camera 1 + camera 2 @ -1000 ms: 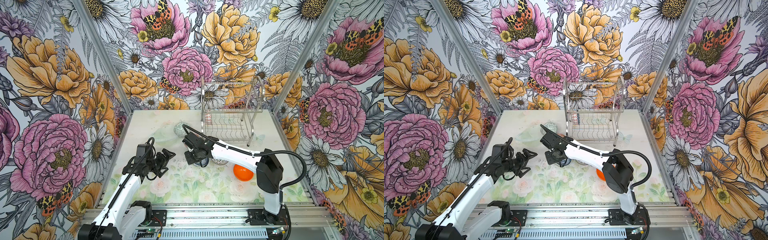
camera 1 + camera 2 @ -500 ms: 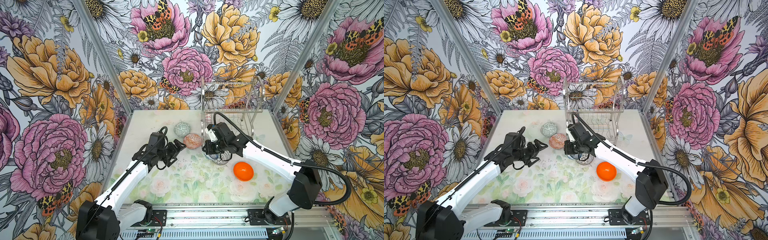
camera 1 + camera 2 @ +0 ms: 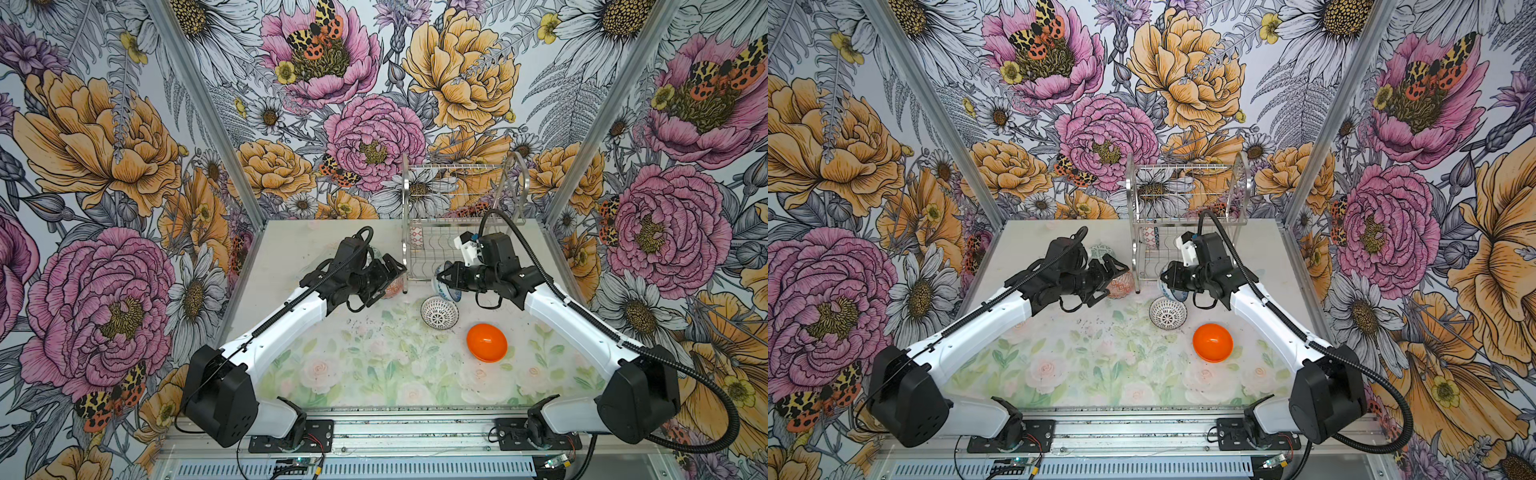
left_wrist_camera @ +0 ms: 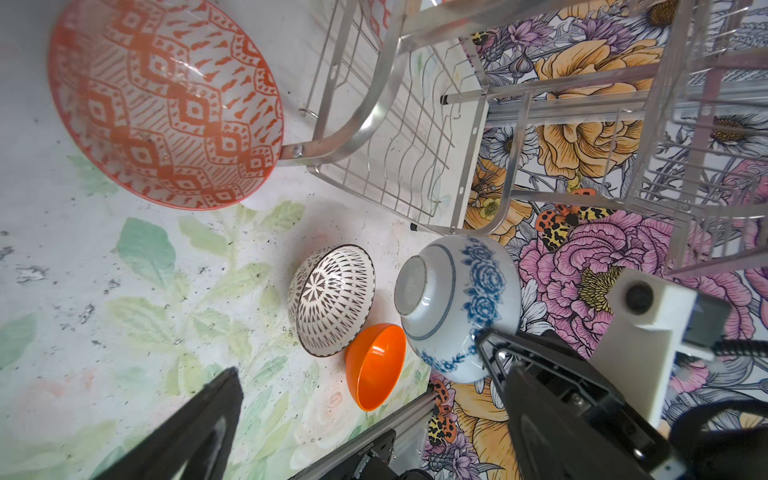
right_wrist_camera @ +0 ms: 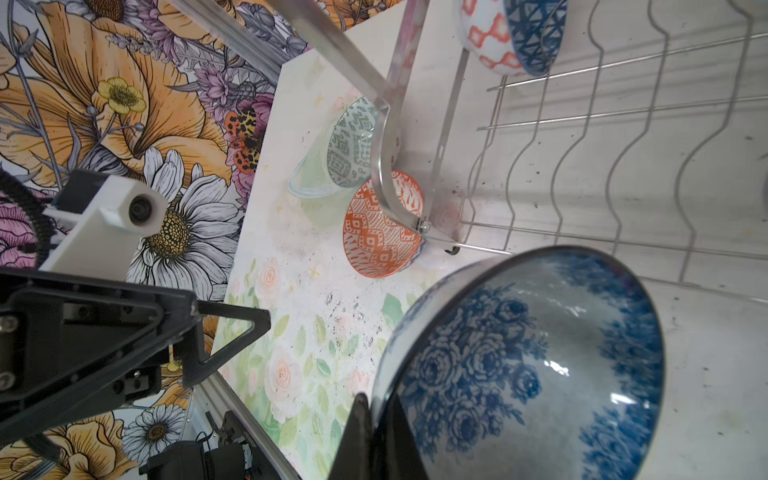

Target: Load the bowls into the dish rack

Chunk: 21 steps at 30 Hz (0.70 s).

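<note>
My right gripper [image 3: 443, 277] [image 5: 374, 405] is shut on the rim of a blue floral bowl [image 3: 448, 289] [image 5: 540, 365] [image 4: 457, 307], holding it tilted just in front of the dish rack [image 3: 405, 232] [image 3: 1133, 232] [image 5: 582, 145]. My left gripper [image 3: 390, 280] [image 3: 1115, 282] [image 4: 374, 436] stands open and empty over the orange-white bowl [image 3: 394, 287] [image 4: 166, 104] by the rack's left leg. A grey-green bowl [image 3: 1102, 251] [image 5: 349, 145] sits behind that gripper. The black-and-white lattice bowl [image 3: 439, 312] and the plain orange bowl [image 3: 486, 343] rest on the table. One bowl stands in the rack's lower tier.
The rack stands at the back of the table [image 3: 374, 374], close to the floral back wall. Floral side walls and metal corner posts [image 3: 557, 199] hem in the table. A metal rail [image 3: 415, 428] carrying both arm bases runs along the front edge.
The right gripper has carried the blue floral bowl from the middle of the table rightwards to the rack's front. The left arm has reached forward and right to the orange-white bowl.
</note>
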Each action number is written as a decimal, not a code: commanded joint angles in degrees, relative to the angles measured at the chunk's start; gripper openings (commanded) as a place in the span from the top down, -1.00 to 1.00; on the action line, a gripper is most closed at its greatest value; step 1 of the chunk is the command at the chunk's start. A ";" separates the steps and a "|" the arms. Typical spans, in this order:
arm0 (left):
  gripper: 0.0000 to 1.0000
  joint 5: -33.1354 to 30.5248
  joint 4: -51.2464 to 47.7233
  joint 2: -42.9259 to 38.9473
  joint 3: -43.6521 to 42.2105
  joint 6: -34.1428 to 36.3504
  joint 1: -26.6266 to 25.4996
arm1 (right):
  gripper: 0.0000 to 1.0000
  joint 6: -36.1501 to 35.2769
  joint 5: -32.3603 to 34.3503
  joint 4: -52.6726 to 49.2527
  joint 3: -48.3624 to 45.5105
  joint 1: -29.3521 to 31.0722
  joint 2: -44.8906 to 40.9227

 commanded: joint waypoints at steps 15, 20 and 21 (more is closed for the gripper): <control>-0.97 0.21 0.82 5.87 7.01 6.57 -0.81 | 1.00 0.61 -9.14 11.47 0.80 -5.52 3.11; -0.97 1.16 0.97 7.33 7.89 10.73 0.10 | 1.00 1.56 -8.64 15.30 -1.11 -5.61 3.58; -0.97 1.03 1.09 7.60 7.93 11.43 0.24 | 1.00 2.26 -8.86 16.59 -1.76 -5.77 3.84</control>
